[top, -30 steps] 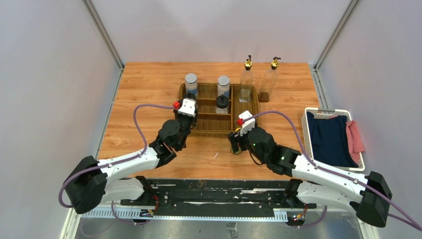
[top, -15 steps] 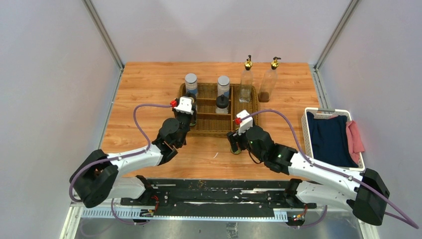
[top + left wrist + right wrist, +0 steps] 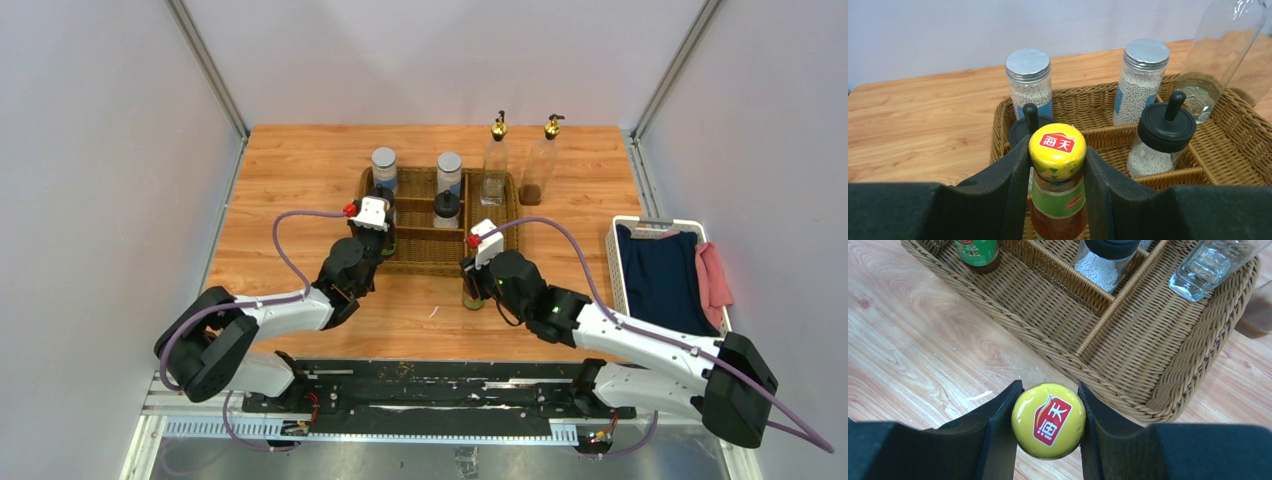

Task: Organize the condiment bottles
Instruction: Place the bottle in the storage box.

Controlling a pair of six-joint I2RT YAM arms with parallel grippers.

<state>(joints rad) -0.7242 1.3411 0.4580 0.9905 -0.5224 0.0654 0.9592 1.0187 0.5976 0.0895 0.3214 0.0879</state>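
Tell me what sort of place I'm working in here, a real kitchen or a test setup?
Probably a lab test cell, not a kitchen: plain grey walls with metal posts box in a wooden table, and a wicker tray of condiment bottles shares it with a laundry basket.

Plain pale walls (image 3: 440, 50) enclose the wood-grain desk (image 3: 300, 170) on 3 sides; 2 metal posts (image 3: 205, 65) rise at its far corners.
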